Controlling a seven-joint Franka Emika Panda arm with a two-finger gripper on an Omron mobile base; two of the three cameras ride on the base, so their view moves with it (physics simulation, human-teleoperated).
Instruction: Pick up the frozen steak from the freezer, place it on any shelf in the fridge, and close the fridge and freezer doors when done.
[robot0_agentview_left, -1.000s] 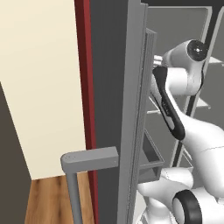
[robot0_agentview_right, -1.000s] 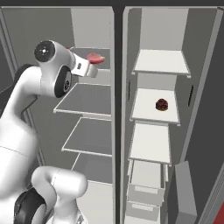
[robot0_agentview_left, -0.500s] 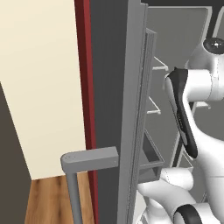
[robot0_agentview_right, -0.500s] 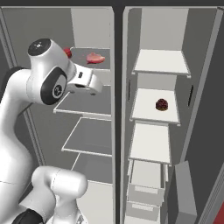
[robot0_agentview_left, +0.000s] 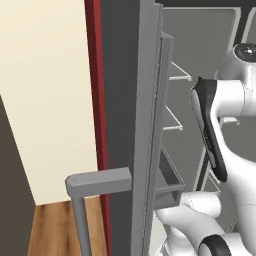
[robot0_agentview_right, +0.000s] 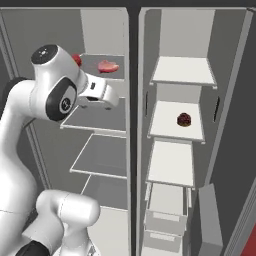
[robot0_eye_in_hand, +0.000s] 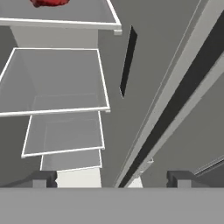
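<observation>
Gripper (robot0_eye_in_hand: 112, 178) spread, holding nothing, before the fridge (robot0_agentview_right: 30, 150) interior. Frozen steak (robot0_agentview_right: 108, 66) lies on the top shelf (robot0_agentview_right: 117, 75), near its right edge. Placement judged complete; next, withdraw and close both doors (robot0_agentview_left: 145, 125).

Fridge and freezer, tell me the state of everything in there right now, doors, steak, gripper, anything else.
fridge door: open
freezer door: open
frozen steak: lying on the fridge's top shelf, not held
dark red lump: sitting on a freezer shelf
gripper: open, holding nothing
</observation>
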